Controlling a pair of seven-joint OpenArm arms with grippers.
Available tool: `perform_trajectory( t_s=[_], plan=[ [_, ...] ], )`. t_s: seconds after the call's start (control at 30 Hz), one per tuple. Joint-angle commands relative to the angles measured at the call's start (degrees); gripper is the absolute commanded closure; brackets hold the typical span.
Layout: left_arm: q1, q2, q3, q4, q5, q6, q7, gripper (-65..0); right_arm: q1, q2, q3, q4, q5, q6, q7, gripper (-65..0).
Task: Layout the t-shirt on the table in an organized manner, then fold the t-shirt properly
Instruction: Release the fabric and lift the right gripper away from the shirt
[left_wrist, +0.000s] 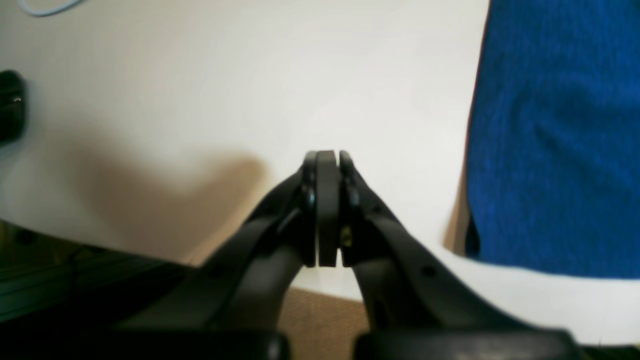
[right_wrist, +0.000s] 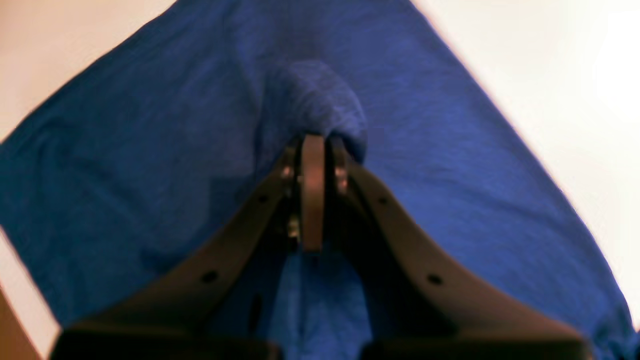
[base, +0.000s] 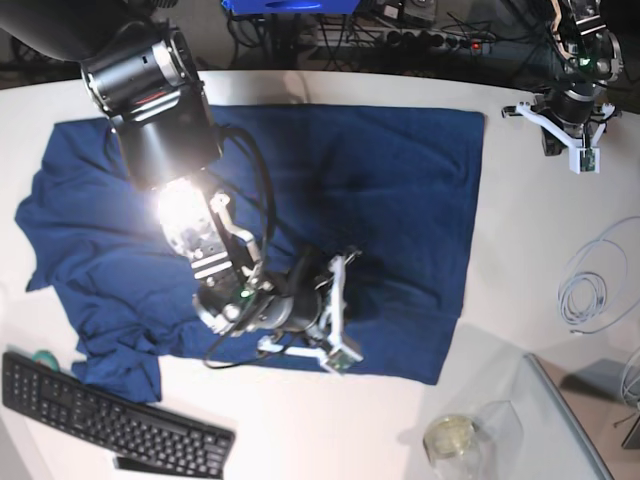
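The dark blue t-shirt (base: 300, 200) lies spread over the white table (base: 520, 260), rumpled along its left and lower edges. My right gripper (base: 325, 300) is low over the shirt's lower middle. In the right wrist view this gripper (right_wrist: 315, 142) is shut on a raised bunch of the t-shirt (right_wrist: 320, 95) at its tips. My left gripper (base: 565, 118) hangs at the table's far right corner, apart from the cloth. Seen from the left wrist, it (left_wrist: 327, 155) is shut with nothing in it, above bare table (left_wrist: 250, 75), and the t-shirt (left_wrist: 555, 140) is off to its right.
A black keyboard (base: 110, 420) lies at the front left beside the shirt's hem. A clear glass jar (base: 455, 440) and a grey slab (base: 585, 420) sit at the front right. A coiled white cable (base: 590, 290) lies at the right edge.
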Motion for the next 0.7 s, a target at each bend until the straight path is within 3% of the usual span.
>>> perform_trajectory(
  t_s=[0.0,0.3,0.4,0.57,0.67],
  plan=[
    [0.38,-0.69,-0.35,1.70,-0.24,0.35,-1.09,0.0,1.64,-0.67,-0.53,0.86,1.07,0.14,1.66,0.0],
    [1.52,-0.43,-2.02,3.28,-0.24,0.35,-1.00,0.0,1.56,-0.76,-1.76,0.86,1.07,0.14,1.92,-0.6],
    [1.52,-0.43,-2.72,3.19,-0.24,0.35,-1.00,0.0,1.47,-0.76,-1.76,1.03,1.07,0.14,1.57,-11.9],
    [1.61,-0.34,-2.72,3.11,-0.42,0.35,-1.00,0.0,-1.87,-0.32,-1.32,5.87,1.07,0.23,1.48,-42.8],
    [2.75,-0.17,-2.37,3.19,-0.68,0.35,-1.00,0.0,-6.71,0.74,4.22,13.16,1.07,0.23,1.48,-41.3]
  ],
)
